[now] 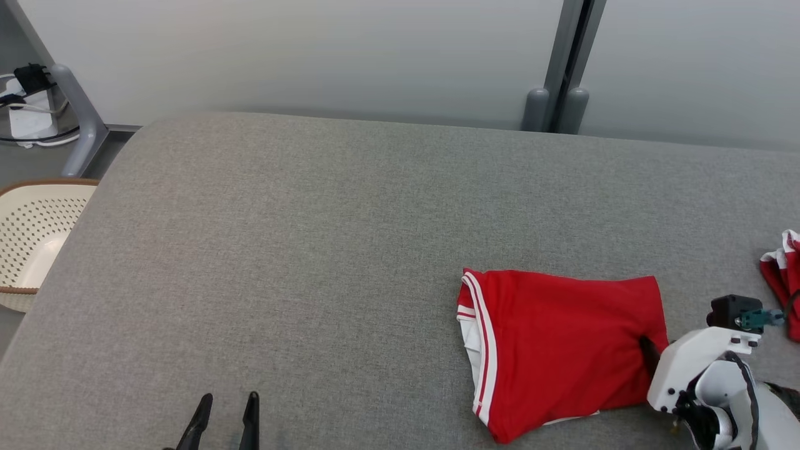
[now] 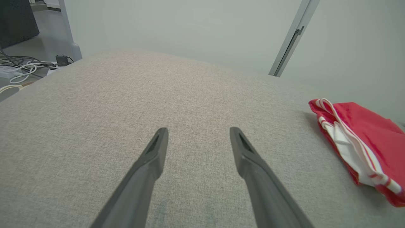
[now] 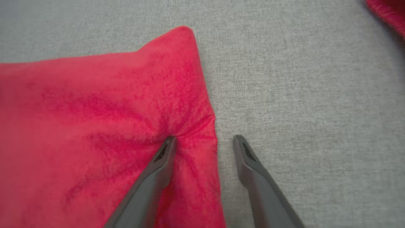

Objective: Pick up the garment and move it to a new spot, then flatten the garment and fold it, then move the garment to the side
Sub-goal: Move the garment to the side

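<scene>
A folded red garment (image 1: 562, 344) with white stripes along its left hem lies at the front right of the grey padded table (image 1: 312, 250). My right gripper (image 3: 204, 141) stands open at the garment's (image 3: 95, 126) right edge: one finger presses into the cloth, the other rests on bare table beside it. In the head view one dark fingertip of the right gripper (image 1: 650, 350) shows on the garment's right edge. My left gripper (image 1: 226, 412) is open near the front edge at the left, holding nothing. In the left wrist view, the left gripper (image 2: 198, 134) hovers over bare table, with the garment (image 2: 364, 142) far right.
A second red and white cloth (image 1: 784, 281) lies at the table's right edge, also seen as a red cloth (image 3: 387, 12) at the top right of the right wrist view. A cream perforated basket (image 1: 31, 237) sits off the table's left side. Cables (image 1: 25, 106) lie on the floor behind.
</scene>
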Tool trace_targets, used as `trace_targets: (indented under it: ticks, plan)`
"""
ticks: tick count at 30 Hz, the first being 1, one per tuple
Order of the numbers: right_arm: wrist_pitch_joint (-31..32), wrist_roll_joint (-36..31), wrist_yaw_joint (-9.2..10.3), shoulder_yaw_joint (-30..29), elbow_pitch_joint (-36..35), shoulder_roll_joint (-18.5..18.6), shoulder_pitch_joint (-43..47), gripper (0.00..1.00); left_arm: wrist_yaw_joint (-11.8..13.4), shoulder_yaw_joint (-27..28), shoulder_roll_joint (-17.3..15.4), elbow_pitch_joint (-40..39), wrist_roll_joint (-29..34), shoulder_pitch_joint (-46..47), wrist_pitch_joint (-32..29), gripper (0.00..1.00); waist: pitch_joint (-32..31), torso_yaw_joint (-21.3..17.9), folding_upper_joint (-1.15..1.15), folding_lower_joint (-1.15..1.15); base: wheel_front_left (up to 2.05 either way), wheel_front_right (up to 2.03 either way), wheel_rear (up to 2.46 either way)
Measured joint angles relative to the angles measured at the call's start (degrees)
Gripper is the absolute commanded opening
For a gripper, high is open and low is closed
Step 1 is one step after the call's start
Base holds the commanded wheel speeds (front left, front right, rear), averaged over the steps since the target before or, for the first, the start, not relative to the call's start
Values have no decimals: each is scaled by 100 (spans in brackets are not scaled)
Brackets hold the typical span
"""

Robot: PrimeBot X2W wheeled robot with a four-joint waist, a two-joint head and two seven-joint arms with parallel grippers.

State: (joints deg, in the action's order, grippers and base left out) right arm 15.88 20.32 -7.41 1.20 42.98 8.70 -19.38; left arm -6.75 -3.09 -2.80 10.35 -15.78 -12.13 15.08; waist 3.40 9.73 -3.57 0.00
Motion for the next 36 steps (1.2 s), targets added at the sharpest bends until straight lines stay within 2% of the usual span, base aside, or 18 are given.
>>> trace_targets:
  ticks: [1,4,6,7,8,11,18,24,32,33,34,35,36]
  plan:
    - [-2,124,0,57,2,-10,-57,0,-4,21,1,-1,5,16,0,100,15,-23,0,0,0,0,0]
    - [-15,490,-1,290,-73,8,-277,0,-16,63,0,-20,15,115,0,100,78,-117,0,0,0,0,0]
    - [-67,621,-2,397,-208,152,-525,0,-24,94,-2,-32,15,127,0,100,117,-209,0,0,0,0,0]
    - [-90,645,-3,436,-289,285,-685,0,-25,109,-1,-36,15,137,0,100,138,-264,0,0,0,0,0]
    - [-90,643,-9,488,-516,633,-1137,0,-30,140,0,-51,12,196,0,100,193,-450,0,0,0,0,0]
    - [168,534,-9,463,-895,1094,-1566,0,-33,148,-1,-70,-7,205,0,100,256,-707,0,0,0,0,0]
    - [923,332,-9,183,-1686,1646,-1736,0,-48,192,2,-132,-45,231,0,100,360,-1094,0,0,0,0,0]
    - [1379,148,-9,-145,-2162,1738,-1747,0,-53,213,0,-143,-18,330,0,100,495,-1279,0,0,0,0,0]
    - [1694,-274,-9,-342,-2413,1761,-1766,0,-68,215,0,-134,7,432,0,100,616,-1299,0,0,0,0,0]
    - [1695,-353,-9,-347,-2442,1794,-1762,8,-68,216,0,-133,7,432,0,100,628,-1295,0,0,0,0,0]
    - [1699,-460,-9,-341,-2481,1856,-1752,30,-68,218,0,-134,7,432,0,100,639,-1292,0,0,0,0,0]
    - [1699,-460,-9,-341,-2481,1856,-1752,45,-68,218,0,-134,7,432,0,100,639,-1292,0,0,0,0,0]
    - [1716,-595,-9,-305,-2537,1937,-1727,91,-68,222,0,-134,7,431,0,100,649,-1291,0,0,0,0,0]
